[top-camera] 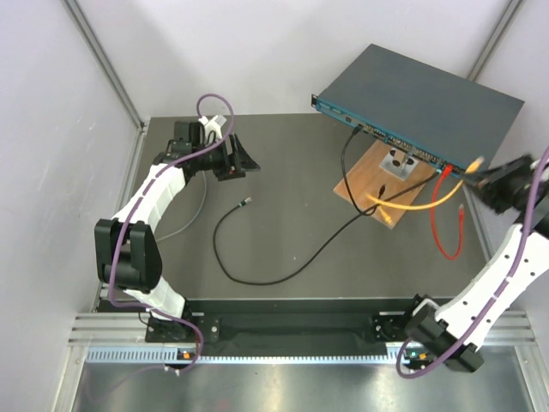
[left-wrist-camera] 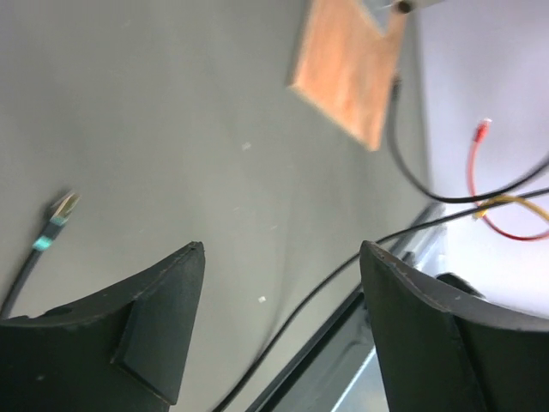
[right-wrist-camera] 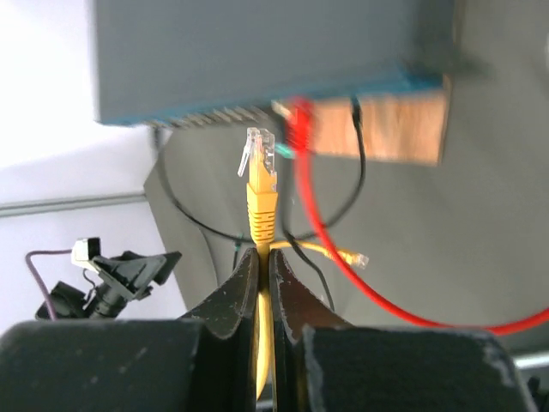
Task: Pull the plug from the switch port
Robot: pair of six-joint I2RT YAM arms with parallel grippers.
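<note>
The switch (top-camera: 420,103) sits at the far right corner of the table (top-camera: 283,146), turned at an angle, with its teal face and row of sockets towards the arms. The right pincer (top-camera: 491,176) hangs by the right end of that face, pressed together on the yellow cable (top-camera: 412,204) just behind its plug (top-camera: 474,160). In the right wrist view the clear plug (right-wrist-camera: 260,154) stands upright above the fingertips (its clip plainly visible), just short of the socket row and not in it. A red cable (right-wrist-camera: 343,257) runs up to the sockets beside it, and a black cable (top-camera: 292,257) trails across the table past a wooden board (top-camera: 364,184). The left pincer (top-camera: 232,159) is spread, well apart from the switch at the far left.
</note>
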